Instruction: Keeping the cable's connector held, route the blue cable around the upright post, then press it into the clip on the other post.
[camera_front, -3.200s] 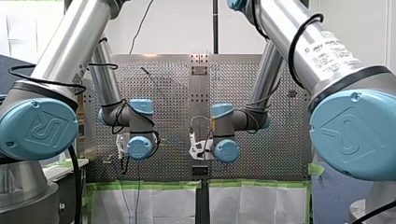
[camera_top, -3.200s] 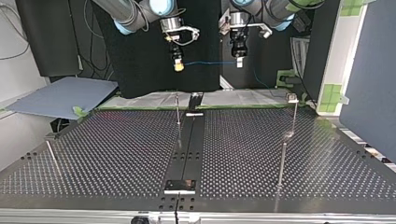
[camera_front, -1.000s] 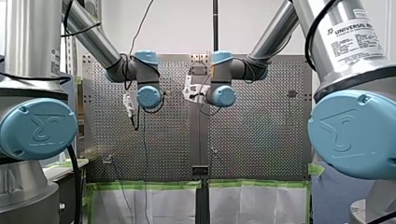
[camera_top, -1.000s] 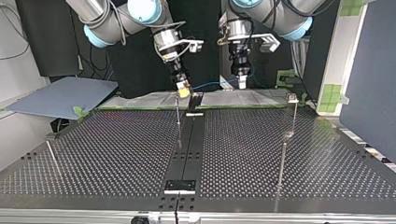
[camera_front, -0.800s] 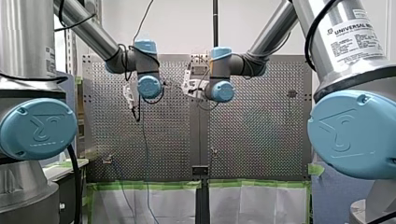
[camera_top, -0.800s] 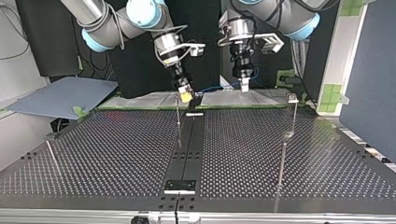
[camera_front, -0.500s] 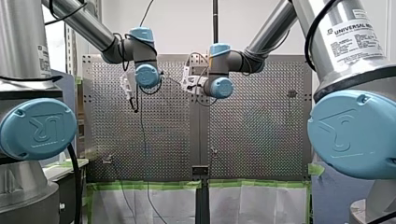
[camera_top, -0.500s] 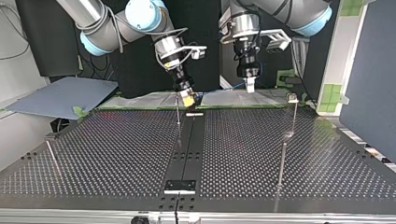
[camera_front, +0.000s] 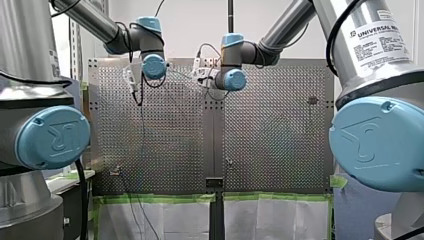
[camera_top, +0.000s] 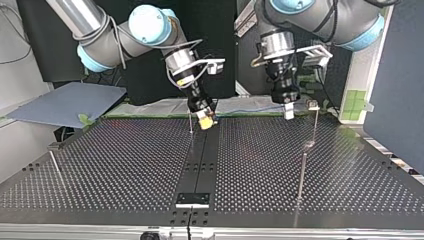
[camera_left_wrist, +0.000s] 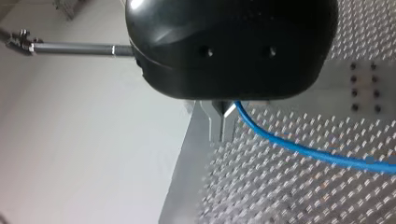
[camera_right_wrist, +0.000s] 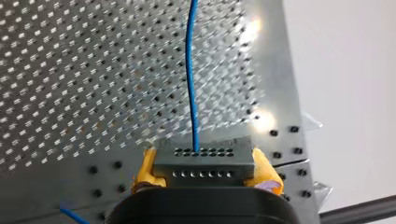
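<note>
While my right gripper (camera_top: 206, 121) pinches the connector (camera_right_wrist: 205, 163) near the upright post (camera_top: 190, 119), my left gripper (camera_top: 289, 114), fingers (camera_left_wrist: 218, 122) clamped on the blue cable (camera_left_wrist: 299, 149), hangs well apart from it (routing not begun), so next should come a taut sweep around it.

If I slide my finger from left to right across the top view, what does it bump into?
Blue-grey sheet → thin post → yellow pads of my right arm's jaws, shut on the connector → blue cable → pale fingertips of my left arm's jaws → post with the clip.
</note>
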